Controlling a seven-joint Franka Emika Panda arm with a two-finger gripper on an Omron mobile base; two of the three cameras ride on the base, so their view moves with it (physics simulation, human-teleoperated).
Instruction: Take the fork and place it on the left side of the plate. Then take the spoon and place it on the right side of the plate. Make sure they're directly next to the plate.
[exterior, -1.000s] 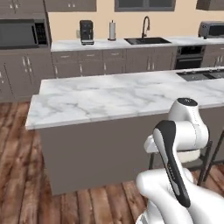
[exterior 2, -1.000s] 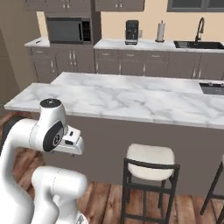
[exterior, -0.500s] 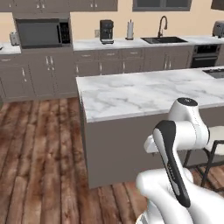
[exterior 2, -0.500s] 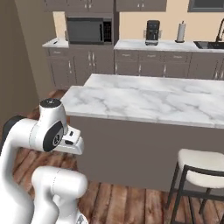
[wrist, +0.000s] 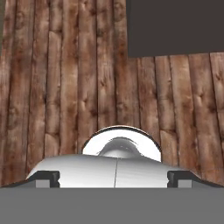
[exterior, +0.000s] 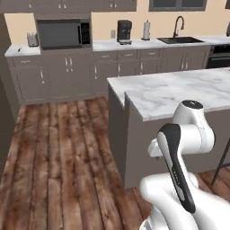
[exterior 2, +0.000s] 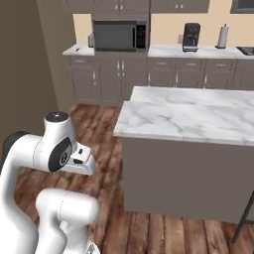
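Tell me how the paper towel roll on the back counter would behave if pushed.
The paper towel roll stands tall and narrow on the back counter, so a push near its top would probably tip it. Being round, it would likely roll once down. It looks like wound paper, so probably light for its size.

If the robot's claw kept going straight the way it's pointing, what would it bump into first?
Most likely the wooden floor. The hand view looks straight down at the planks, with the dark side of the kitchen island off to one edge. Nothing else seems to lie in the way, though depth is hard to judge.
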